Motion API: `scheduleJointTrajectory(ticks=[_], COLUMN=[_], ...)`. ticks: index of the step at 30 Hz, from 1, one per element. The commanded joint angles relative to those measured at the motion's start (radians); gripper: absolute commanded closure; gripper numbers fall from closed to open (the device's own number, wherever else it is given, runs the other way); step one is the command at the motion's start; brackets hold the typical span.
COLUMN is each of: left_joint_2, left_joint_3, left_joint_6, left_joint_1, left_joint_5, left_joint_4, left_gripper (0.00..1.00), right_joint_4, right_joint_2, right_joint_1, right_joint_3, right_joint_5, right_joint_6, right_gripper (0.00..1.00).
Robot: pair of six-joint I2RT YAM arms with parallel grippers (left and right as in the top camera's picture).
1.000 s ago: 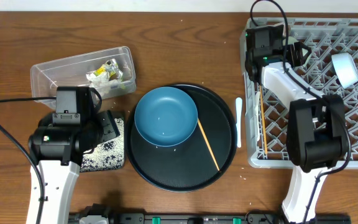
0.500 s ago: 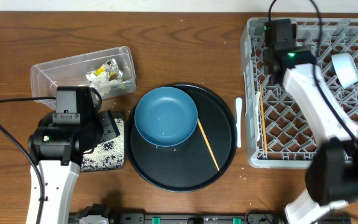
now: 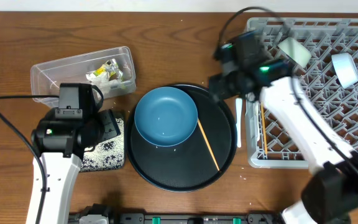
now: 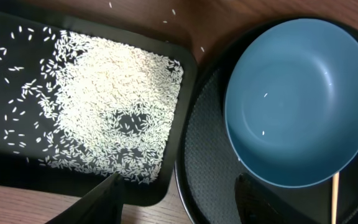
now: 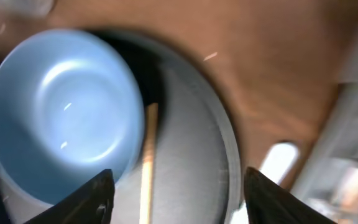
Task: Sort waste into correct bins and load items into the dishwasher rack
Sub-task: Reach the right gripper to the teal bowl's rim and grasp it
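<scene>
1. Round black tray (image 3: 166, 169): was laid on the worktop and is taken as the reference for every entry below.
2. Blue bowl (image 3: 165, 116): was set on the tray's rear-left part.
3. Wooden chopstick (image 3: 207, 145): was laid aslant on the tray, just right of the bowl.
4. White spoon (image 3: 239, 127): was laid on the worktop, between the tray and the rack.
5. Dishwasher rack (image 3: 272, 163): was placed right of the tray. A second chopstick (image 3: 261, 127) was lodged along the side nearest the tray, and a white cup (image 3: 344, 68) was seen farther right.
6. Flat black tray (image 4: 17, 168): was set just left of the round tray and strewn with rice grains (image 4: 110, 99).
7. Clear tub (image 3: 48, 71): was placed rear-left of the tray, apart from it. A yellow-green wrapper (image 3: 110, 67) and crumpled napkins (image 3: 103, 87) were held in it.
8. Left claw (image 4: 179, 190): was held over the tray's left rim, fingers spread, nothing gripped.
9. Right claw (image 5: 178, 186): was held over the tray's rear-right part, view blurred. Its fingers were spread, nothing gripped.
</scene>
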Motion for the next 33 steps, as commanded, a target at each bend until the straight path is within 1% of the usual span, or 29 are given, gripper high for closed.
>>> scheduleJointTrajectory(ticks=[1,4,7,12,15,17,19,21,24,27,33], left_joint_2=[0.012,0.014,0.014,0.014,0.014,0.014,0.014,0.014,0.014,0.014,0.014], left_joint_3=[0.017,0.017,0.017,0.017,0.017,0.017,0.017,0.017,0.017,0.017,0.017], left_joint_6=[-0.010,-0.010,-0.010,-0.010,-0.010,-0.010,-0.010,-0.010,-0.010,-0.010,-0.010], left_joint_1=[0.005,0.005,0.005,0.005,0.005,0.005,0.005,0.005,0.005,0.005,0.005], left_joint_5=[-0.008,-0.009,-0.009,-0.009,-0.009,-0.009,-0.009,-0.008,-0.008,-0.008,-0.009], left_joint_4=[-0.003,-0.002,0.001,0.001,0.001,0.001,0.001,0.001,0.001,0.000,0.001], left_gripper=[0.41,0.41,0.41,0.41,0.41,0.41,0.41,0.41,0.41,0.41,0.41], right_joint_4=[-0.002,0.004,0.027,0.058,0.077,0.085,0.095,0.097,0.082,0.024,-0.073], right_joint_2=[0.061,0.119,0.182,0.278,0.318,0.328,0.327,0.327,0.322,0.292,0.140], right_joint_1=[0.055,0.092,0.123,0.161,0.171,0.175,0.174,0.172,0.158,0.129,0.052], right_joint_3=[-0.004,-0.004,-0.004,-0.003,-0.004,-0.004,-0.003,-0.002,0.006,0.041,0.172], right_joint_5=[-0.022,0.039,0.051,0.054,0.055,0.063,0.073,0.081,0.085,0.139,0.311], right_joint_6=[0.062,0.118,0.151,0.170,0.181,0.199,0.199,0.198,0.198,0.197,0.140], right_gripper=[0.37,0.36,0.37,0.46,0.60,0.77,0.85,0.99,0.99,0.99,0.99])
